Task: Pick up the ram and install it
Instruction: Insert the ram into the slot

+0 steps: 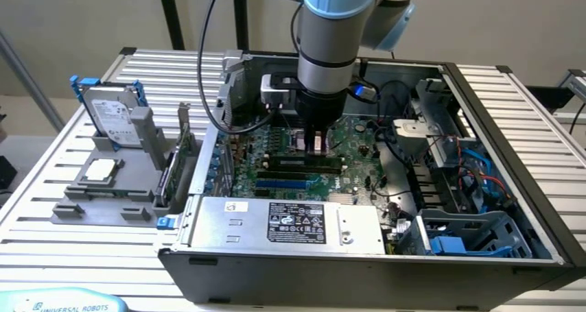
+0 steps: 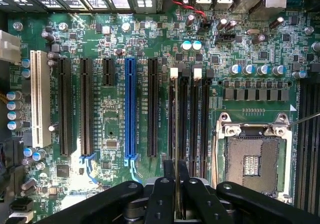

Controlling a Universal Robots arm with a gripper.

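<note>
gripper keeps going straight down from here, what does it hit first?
Likely the black memory slots on the green motherboard. The gripper has its jaws shut on the thin green ram stick, held edge-on over those slots; how far above them is unclear.

We see soft, even daylight over the slatted table (image 1: 512, 113), with mild glare on its far ribs. Inside the computer case (image 1: 366, 271) the right side sits in shadow. In the wrist view the motherboard (image 2: 115, 109) is bright and crisp, while the gripper (image 2: 176, 194) looks dark and slightly blurred.
</note>
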